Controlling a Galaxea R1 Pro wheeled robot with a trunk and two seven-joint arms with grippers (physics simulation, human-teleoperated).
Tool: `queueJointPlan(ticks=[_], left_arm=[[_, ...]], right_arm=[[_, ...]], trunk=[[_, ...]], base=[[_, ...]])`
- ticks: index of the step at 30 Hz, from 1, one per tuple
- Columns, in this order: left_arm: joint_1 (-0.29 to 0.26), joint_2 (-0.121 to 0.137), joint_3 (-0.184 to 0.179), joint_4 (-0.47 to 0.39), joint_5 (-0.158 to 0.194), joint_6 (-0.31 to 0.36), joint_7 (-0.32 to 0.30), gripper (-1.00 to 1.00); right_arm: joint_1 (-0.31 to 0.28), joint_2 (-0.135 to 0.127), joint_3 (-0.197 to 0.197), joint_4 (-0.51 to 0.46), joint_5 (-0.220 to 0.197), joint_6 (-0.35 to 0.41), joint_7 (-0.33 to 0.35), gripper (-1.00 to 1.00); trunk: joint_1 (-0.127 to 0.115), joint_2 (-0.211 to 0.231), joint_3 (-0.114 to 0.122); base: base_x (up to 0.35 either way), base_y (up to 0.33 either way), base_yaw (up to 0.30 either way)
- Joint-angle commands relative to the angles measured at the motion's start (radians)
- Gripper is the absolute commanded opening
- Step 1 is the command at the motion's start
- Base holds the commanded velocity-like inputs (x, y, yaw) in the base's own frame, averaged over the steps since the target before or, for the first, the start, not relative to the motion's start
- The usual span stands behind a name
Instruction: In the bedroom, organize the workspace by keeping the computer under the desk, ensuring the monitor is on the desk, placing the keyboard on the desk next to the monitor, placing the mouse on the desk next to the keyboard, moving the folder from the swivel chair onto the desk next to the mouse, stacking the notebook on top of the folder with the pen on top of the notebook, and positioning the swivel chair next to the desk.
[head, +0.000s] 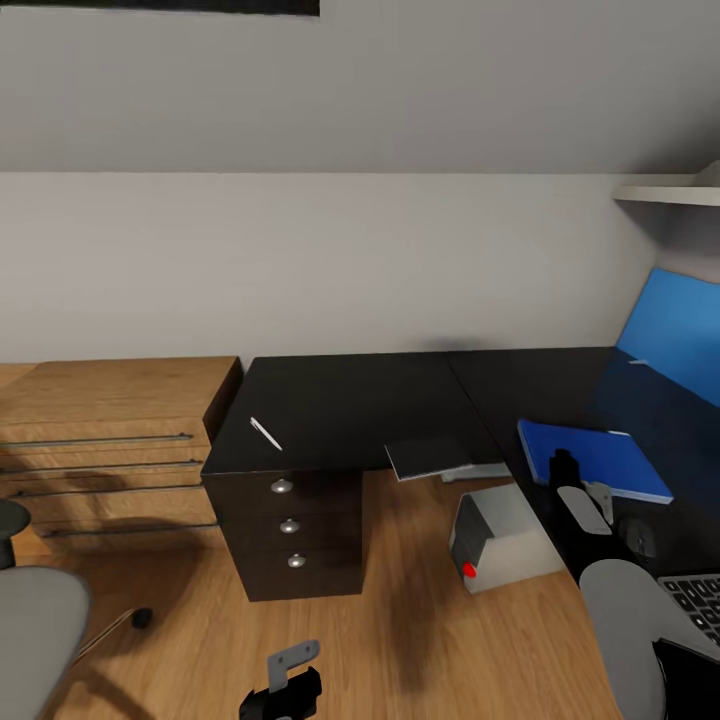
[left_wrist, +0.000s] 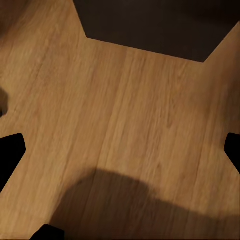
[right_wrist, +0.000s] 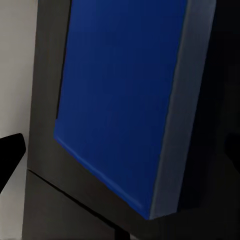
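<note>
Head view: flat bright blue folder (head: 595, 460) lying on glossy black desk (head: 400, 400)

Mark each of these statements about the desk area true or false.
1. The blue folder lies on the black desk. True.
2. The pen rests on the folder. False: it lies on the desk's left part, far from the folder.
3. The computer stands on the floor beside the desk. True.
4. The notebook is stacked on the folder. False: it sits apart, overhanging the desk's front edge.
5. The drawer unit has three knobs. True.
</note>
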Motion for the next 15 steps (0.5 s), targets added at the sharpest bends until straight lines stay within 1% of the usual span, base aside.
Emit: queueJointPlan(ticks=[1, 4, 12, 14, 15], left_arm=[[-0.001, 0.001, -0.004, -0.001, 0.008, -0.004, 0.005, 1.0], [-0.001, 0.001, -0.005, -0.001, 0.008, -0.004, 0.004, 1.0], [-0.001, 0.001, -0.005, 0.0, 0.009, -0.004, 0.004, 1.0], [-0.001, 0.001, -0.005, 0.0, 0.009, -0.004, 0.004, 1.0], [-0.001, 0.001, -0.005, 0.0, 0.009, -0.004, 0.004, 1.0]], right_arm=[[0.0, 0.0, 0.002, -0.001, -0.01, -0.005, -0.002, 1.0], [0.0, 0.0, 0.003, -0.001, -0.01, -0.005, -0.002, 1.0], [0.0, 0.001, 0.004, -0.002, -0.009, -0.005, -0.002, 1.0], [0.0, 0.001, 0.008, -0.002, -0.009, -0.005, -0.001, 1.0], [0.0, 0.001, 0.016, -0.003, -0.009, -0.005, -0.001, 1.0]], trunk=[[0.0, -0.001, -0.001], [0.0, -0.001, -0.001], [-0.031, 0.055, 0.024], [-0.038, 0.069, 0.03], [-0.042, 0.076, 0.034]], base=[[-0.02, 0.0, 0.0], [-0.009, 0.0, 0.0], [-0.001, 0.0, 0.0], [0.0, 0.0, 0.0], [0.0, 0.0, 0.0]])
